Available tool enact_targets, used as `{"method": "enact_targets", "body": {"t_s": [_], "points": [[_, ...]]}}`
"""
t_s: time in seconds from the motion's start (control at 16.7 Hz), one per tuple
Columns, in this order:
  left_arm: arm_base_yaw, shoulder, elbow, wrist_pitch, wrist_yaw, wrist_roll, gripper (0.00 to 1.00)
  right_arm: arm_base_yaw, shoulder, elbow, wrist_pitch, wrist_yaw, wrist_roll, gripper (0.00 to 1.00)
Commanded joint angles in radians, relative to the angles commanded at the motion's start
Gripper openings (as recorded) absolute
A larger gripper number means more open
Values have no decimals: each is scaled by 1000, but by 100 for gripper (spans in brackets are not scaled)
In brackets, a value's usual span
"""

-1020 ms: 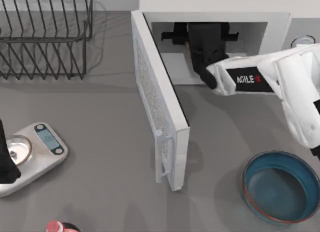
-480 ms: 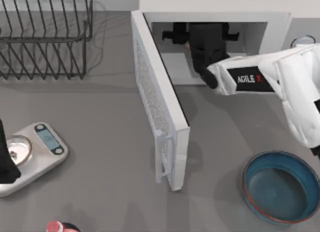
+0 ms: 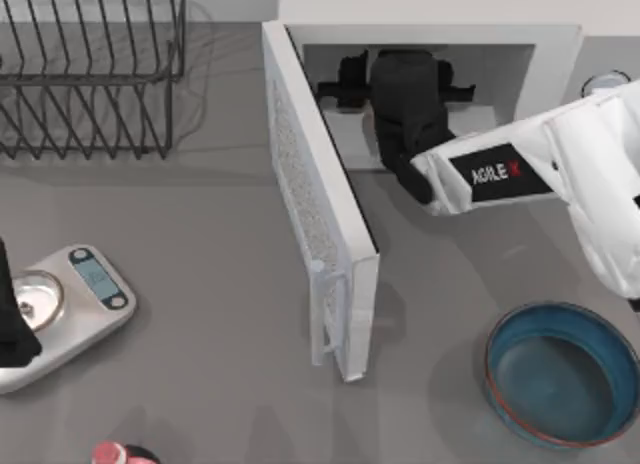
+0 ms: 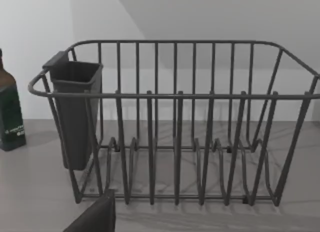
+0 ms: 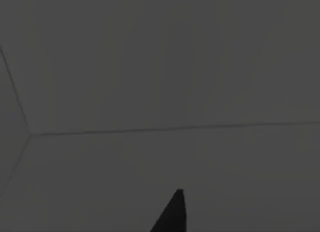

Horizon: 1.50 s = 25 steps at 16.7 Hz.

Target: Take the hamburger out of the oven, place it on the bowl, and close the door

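The top view looked down on the table (image 3: 200,284) at a slant. The left wrist view faced the dish rack (image 4: 175,122) closely, level, sharing it with the top view. The right wrist view was dark.

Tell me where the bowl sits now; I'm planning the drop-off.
In the top view the bowl stands on the table's right side near the front edge, right of the open door and in front of the oven.
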<state>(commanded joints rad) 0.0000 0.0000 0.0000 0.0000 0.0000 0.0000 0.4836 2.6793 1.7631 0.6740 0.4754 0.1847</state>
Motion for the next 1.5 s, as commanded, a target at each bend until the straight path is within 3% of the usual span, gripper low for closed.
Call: {"method": "enact_targets", "body": {"t_s": [0.72,1.2,1.5], "points": [[0,0,0,0,0,0,100,175,-328,-745,380,165,55,0],[0,0,0,0,0,0,100,183,-350,-791,407,176,60,0],[0,0,0,0,0,0,100,183,-442,-779,319,176,61,0]]}}
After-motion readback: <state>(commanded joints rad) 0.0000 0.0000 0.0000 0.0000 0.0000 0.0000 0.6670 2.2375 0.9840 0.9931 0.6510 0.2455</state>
